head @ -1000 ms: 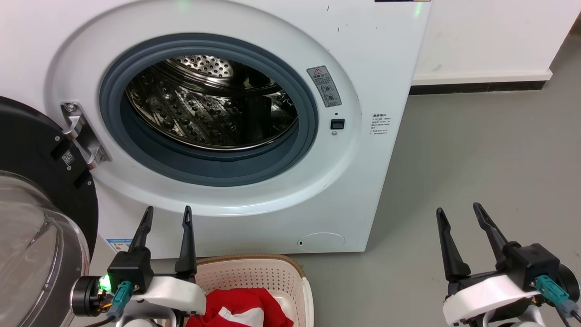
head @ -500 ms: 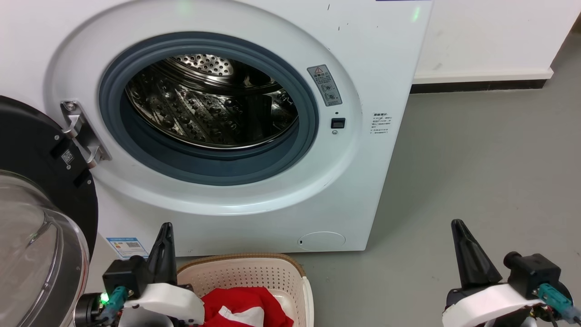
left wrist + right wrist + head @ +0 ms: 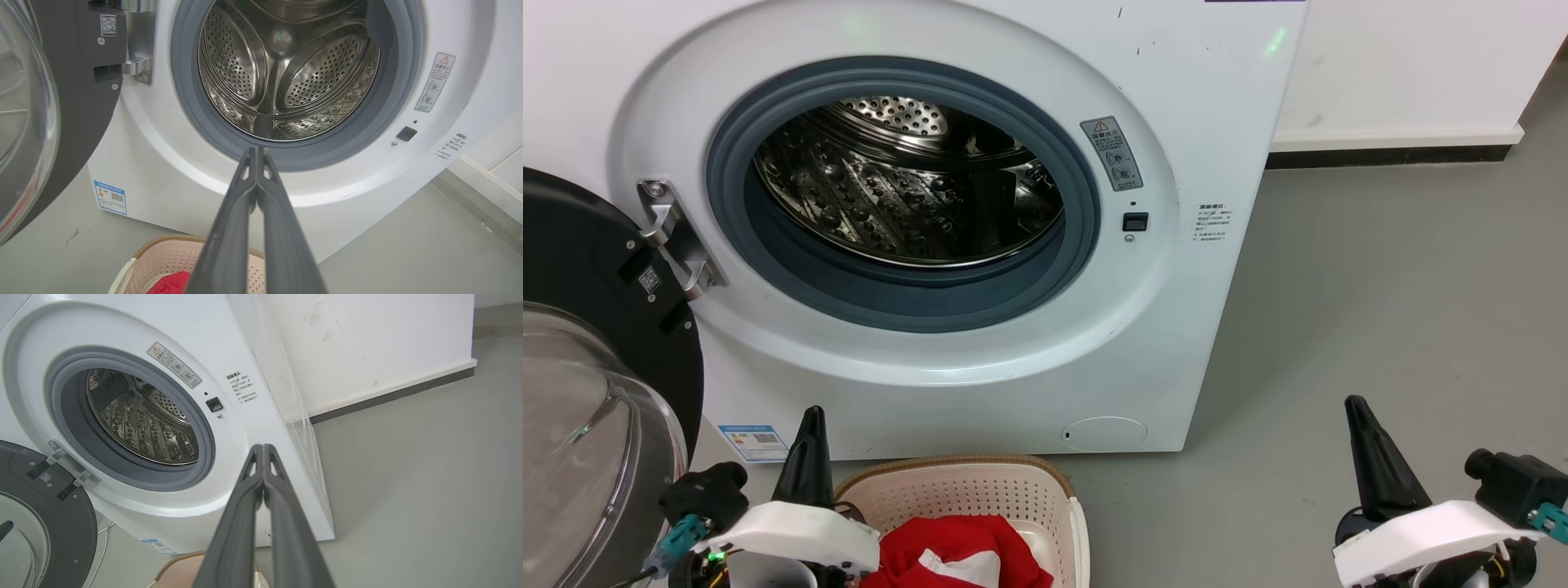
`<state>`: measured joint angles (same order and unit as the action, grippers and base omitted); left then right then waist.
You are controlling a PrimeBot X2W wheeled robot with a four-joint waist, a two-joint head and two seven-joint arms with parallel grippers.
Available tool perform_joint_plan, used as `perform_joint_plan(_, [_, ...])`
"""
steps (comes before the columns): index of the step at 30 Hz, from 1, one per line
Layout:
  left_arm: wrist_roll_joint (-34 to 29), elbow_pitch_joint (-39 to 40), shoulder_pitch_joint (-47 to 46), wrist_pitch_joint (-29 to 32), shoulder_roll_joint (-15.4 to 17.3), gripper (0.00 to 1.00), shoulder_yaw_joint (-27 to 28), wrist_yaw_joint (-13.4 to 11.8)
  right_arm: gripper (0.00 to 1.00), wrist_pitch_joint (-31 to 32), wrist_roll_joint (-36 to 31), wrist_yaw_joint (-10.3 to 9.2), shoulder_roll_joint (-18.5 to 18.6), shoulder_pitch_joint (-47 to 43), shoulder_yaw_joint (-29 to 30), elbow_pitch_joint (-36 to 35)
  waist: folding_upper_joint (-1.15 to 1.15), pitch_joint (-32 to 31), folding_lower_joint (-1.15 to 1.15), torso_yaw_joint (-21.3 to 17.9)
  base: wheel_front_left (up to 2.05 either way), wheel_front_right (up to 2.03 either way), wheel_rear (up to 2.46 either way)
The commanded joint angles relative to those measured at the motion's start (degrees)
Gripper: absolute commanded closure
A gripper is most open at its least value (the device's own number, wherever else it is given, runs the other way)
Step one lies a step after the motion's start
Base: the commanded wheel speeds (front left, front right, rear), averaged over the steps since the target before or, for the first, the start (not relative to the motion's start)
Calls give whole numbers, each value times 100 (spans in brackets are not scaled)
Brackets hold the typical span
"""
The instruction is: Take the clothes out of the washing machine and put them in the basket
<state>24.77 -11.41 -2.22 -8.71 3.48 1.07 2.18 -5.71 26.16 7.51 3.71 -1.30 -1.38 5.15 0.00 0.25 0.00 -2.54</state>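
Left fingers [image 3: 235,232] pressed together, holding nothing; right fingers [image 3: 239,526] likewise.

— What does the washing machine [image 3: 1217,122] look made of?
— A smooth white painted panel, slightly glossy. The drum [image 3: 907,204] is shiny perforated steel, the gasket [image 3: 915,309] matt grey rubber, the hinge [image 3: 674,237] bright metal.
— And the door [image 3: 596,269]?
— Clear glossy glass [image 3: 572,457] set in matt black plastic.
— Lower down?
— The basket [image 3: 980,498] is cream perforated plastic with a brown woven-look rim [image 3: 947,463]. The clothes [image 3: 956,543] are soft red cloth. The floor [image 3: 1380,286] is smooth matt grey. The left hand [image 3: 256,150] and right hand [image 3: 262,446] have matt dark fingers.
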Motion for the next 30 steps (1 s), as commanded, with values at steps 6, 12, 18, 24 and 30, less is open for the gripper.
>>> perform_joint_plan(6, [767,54,-179,156,10,100,77,80,100,84,810,-1,75,236,40,29,0,0,0,16,0,0,0])
perform_joint_plan(12, [1316,28,-203,278,4,100,118,121,100,153,1380,-1,93,278,64,104,0,-1,0,30,0,0,0])
perform_joint_plan(18, [1825,3,-229,397,-1,100,160,159,100,221,1901,-1,108,333,92,171,0,-1,0,45,0,0,0])
perform_joint_plan(24, [2308,-20,-256,506,-6,100,200,199,100,288,2398,-1,119,369,124,240,0,-1,0,59,0,0,0])
perform_joint_plan(30, [2758,-45,-268,611,-12,100,237,236,100,356,2855,-1,127,411,156,303,0,-2,0,73,0,0,0])
